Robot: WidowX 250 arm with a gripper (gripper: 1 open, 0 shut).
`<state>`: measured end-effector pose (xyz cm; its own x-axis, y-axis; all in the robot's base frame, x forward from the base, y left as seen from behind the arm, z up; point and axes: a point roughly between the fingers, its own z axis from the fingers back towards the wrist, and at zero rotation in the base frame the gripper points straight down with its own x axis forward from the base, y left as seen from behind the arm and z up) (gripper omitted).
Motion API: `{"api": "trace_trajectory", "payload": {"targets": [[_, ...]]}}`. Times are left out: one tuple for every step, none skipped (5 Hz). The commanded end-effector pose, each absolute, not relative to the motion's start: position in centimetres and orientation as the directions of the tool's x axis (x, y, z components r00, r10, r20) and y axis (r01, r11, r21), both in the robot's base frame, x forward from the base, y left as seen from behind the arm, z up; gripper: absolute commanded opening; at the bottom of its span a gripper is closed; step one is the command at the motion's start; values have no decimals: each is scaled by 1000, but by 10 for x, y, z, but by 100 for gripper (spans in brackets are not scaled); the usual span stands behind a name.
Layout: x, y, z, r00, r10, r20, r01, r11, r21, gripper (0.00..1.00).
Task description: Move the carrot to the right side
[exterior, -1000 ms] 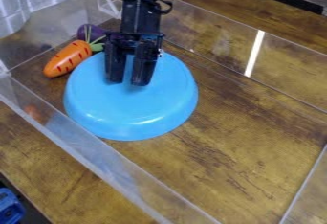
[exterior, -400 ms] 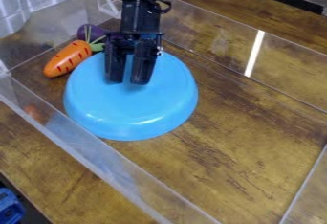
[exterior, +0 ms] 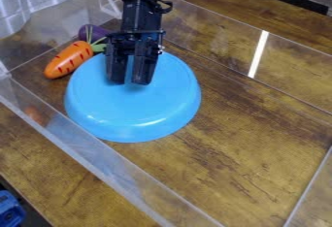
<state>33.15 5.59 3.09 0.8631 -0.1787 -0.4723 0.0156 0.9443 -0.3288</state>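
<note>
The small orange carrot [exterior: 68, 60] lies on the wooden table at the left, its green top toward the back right, just beyond the blue plate's rim. My gripper [exterior: 131, 76] hangs straight down over the back-middle part of the large round blue plate [exterior: 162, 105], a short way right of the carrot. Its two dark fingers [exterior: 116, 67] stand slightly apart with nothing between them. A purple toy vegetable [exterior: 91, 32] peeks out behind the carrot, partly hidden by the arm.
Clear plastic walls [exterior: 78, 144] fence the wooden table [exterior: 247, 163] along the front-left and back. Bare wood stretches to the right of the plate. A blue object [exterior: 7, 211] shows at the bottom left corner outside the wall.
</note>
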Motion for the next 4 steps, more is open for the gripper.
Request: {"api": "trace_trajectory", "payload": {"targets": [[328, 62, 26, 856, -203, -476, 36, 941, -336, 0], [328, 61, 29, 851, -215, -480, 52, 943, -329, 0], [327, 60, 31, 846, -225, -484, 67, 944, -323, 0], [327, 59, 33, 841, -235, -487, 81, 945, -316, 0]]}}
